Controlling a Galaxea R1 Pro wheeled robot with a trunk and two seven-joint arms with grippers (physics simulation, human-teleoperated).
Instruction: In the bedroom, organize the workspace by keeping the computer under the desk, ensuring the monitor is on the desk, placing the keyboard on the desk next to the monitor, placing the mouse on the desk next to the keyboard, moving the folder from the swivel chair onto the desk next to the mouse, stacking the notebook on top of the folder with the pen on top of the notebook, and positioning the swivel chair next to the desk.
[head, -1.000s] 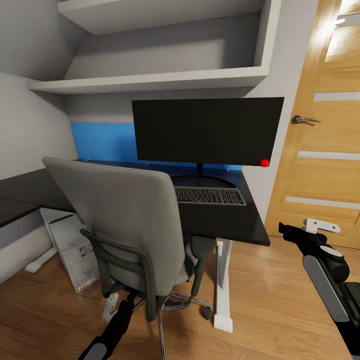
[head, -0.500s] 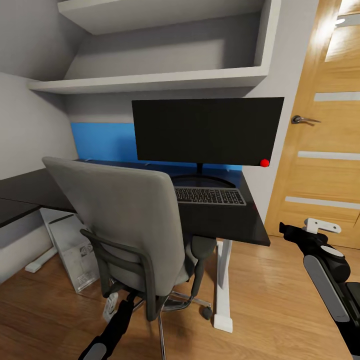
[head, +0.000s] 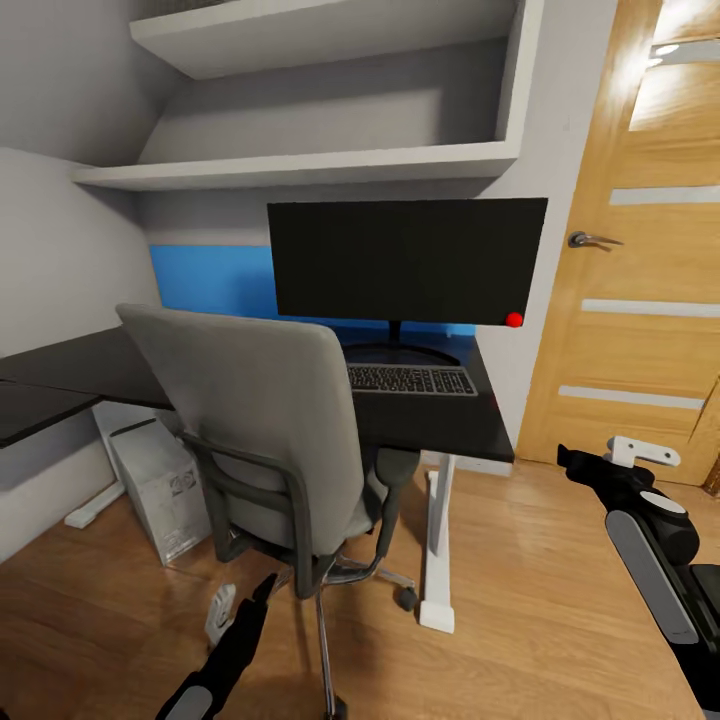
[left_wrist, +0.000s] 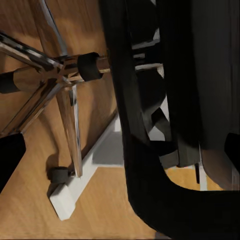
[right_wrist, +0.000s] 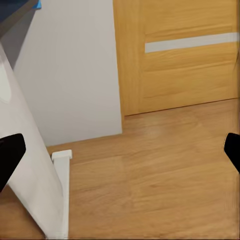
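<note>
Swivel chair (head: 270, 440) stands drawn up against the front edge of the counter (head: 440, 425), its grey back turned to the head camera and its chrome star base (left_wrist: 60, 95) on the wood floor (head: 540, 610). On the glossy black counter the monitor (head: 405, 260) stands upright on its curved stand, a red dot at its lower right corner, and the keyboard (head: 412, 380) lies just in front of that stand. Under the counter's left part the computer (head: 160, 490) stands upright on the floor, a printed label on its side too small to read. The left arm reaches low and forward behind the chair, its left gripper (head: 225, 612) near the chair's base; whether its jaws are apart or closed cannot be told. The right arm is bent and held at the right over bare floor, the right gripper (head: 640, 455) pointing toward the wooden door (head: 640, 300); in the right wrist view its dark fingertips (right_wrist: 10, 155) sit far apart, released and grasping nothing, with a white counter leg (right_wrist: 30, 190) close by.
</note>
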